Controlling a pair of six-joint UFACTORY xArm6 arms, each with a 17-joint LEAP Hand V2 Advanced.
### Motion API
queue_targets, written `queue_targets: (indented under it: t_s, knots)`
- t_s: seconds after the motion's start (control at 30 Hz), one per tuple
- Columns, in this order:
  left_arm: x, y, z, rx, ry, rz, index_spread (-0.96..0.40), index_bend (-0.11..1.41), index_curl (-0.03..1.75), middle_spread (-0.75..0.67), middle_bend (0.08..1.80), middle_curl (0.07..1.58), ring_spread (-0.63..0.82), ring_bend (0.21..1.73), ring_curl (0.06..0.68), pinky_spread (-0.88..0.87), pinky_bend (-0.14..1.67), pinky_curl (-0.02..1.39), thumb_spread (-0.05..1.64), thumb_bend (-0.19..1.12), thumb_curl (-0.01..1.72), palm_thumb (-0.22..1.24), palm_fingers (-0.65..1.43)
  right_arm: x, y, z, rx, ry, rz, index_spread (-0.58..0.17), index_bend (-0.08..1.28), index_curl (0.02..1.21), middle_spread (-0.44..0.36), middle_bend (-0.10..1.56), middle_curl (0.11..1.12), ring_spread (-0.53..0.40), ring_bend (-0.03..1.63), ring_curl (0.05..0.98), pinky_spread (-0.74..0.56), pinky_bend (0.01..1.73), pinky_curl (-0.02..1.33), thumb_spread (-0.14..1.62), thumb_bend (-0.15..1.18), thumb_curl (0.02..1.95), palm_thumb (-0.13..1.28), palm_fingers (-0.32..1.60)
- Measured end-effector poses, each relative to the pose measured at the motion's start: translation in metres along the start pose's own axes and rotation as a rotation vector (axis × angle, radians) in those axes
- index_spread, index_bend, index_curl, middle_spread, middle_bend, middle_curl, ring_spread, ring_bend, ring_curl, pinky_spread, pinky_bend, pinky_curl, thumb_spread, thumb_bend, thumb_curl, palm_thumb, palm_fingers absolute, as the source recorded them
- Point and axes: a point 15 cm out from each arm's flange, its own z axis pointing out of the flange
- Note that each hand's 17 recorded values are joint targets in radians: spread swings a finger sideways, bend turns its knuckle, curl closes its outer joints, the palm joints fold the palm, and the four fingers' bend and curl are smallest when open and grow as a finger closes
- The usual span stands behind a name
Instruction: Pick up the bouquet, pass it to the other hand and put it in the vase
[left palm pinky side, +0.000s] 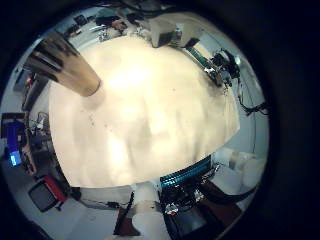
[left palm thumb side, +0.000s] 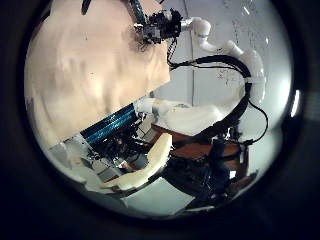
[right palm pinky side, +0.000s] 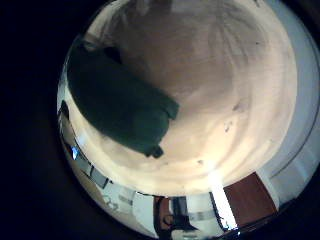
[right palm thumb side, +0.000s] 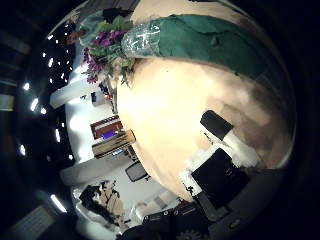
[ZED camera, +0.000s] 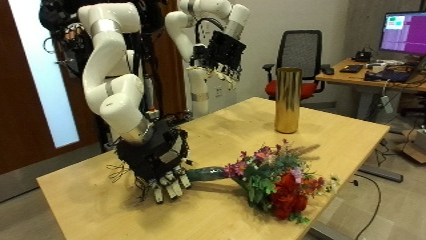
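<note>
2 hands wait; the right hand (ZED camera: 160, 160) hangs loose-fingered just beside the bouquet (ZED camera: 273, 178) lying on the table (ZED camera: 93, 200); the left hand (ZED camera: 221, 52) hovers relaxed, far from the vase (ZED camera: 286, 100); curl low around the stems.

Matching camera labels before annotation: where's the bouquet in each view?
Outside: bouquet lies on the table, stem end beside the right hand.
Right thumb side: bouquet close, flowers and wrap lying on the table.
Right little finger side: its dark wrap on the table.
Left little finger side: too small to tell.
Left thumb side: too small to tell.
Shared landmark: the light wooden table top, in all five.
</note>
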Motion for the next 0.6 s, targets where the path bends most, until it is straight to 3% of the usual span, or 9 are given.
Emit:
queue_targets:
  t_s: [0.6]
  knots:
    - [0.000,0.001,-0.001,0.001,0.001,-0.004,0.23,0.18,0.34,0.55,0.18,0.26,0.64,0.50,0.204,0.62,0.34,0.31,0.86,-0.03,0.31,0.31,0.06,0.016,-0.006,0.009,-0.040,0.087,0.005,-0.117,0.16,0.28,0.109,0.35,0.37,0.027,0.60,0.249,0.17,0.27,0.28,0.94,-0.02,0.50,0.87,0.35]
